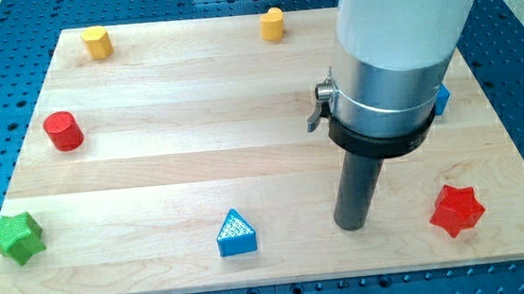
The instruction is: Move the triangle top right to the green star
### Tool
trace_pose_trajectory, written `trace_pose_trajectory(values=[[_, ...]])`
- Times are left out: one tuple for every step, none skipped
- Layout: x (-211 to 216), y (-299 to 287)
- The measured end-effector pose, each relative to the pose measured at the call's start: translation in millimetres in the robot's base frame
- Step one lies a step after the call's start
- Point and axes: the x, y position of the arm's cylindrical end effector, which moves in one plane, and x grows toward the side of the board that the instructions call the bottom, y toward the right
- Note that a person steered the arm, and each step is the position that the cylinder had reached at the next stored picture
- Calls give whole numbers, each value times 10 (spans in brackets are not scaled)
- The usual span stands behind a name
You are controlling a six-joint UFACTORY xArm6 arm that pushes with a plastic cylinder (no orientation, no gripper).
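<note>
The blue triangle (236, 234) lies near the board's bottom edge, a little left of centre. The green star (16, 237) sits at the board's bottom left corner, far to the left of the triangle. My tip (351, 225) rests on the board to the right of the triangle, about a hand's width away and not touching it. The rod rises from it into the large white and silver arm body at the view's top right.
A red star (457, 210) lies right of my tip. A red cylinder (63, 131) is at the left. Two yellow blocks (96, 42) (273, 23) sit along the top edge. A blue block (441, 100) shows partly behind the arm. The wooden board (168, 165) sits on a blue surface.
</note>
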Motion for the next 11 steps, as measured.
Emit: trace_pose_trajectory(values=[[-10,0],[-10,0],[-173,-52],[-186,-53],[394,-63],[471,-182],[423,-554],[306,-666],[308,-691],[308,-691],[308,-720]])
